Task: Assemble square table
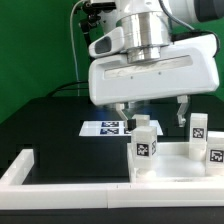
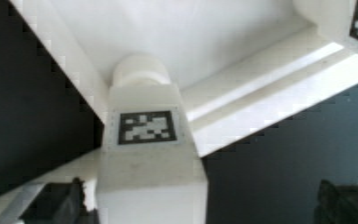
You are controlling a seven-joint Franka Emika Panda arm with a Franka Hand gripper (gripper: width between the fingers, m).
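Observation:
The white square top [image 1: 172, 166] lies at the exterior view's right, against the border rail. Four short white tagged legs stand upright on it: one at its near left corner [image 1: 143, 141], two further back [image 1: 198, 128] and one at the right edge [image 1: 215, 151]. My gripper [image 1: 153, 114] hangs open just above the near left leg, one finger on each side of its tip. In the wrist view that leg [image 2: 149, 130] runs up between my fingers [image 2: 60, 200], closer to one of them, with the top's surface [image 2: 194, 30] behind it. My gripper [image 2: 204, 205] holds nothing.
White border rails [image 1: 60, 190] run along the front and left of the black table. The marker board [image 1: 106, 127] lies flat behind the gripper. A green backdrop stands at the rear.

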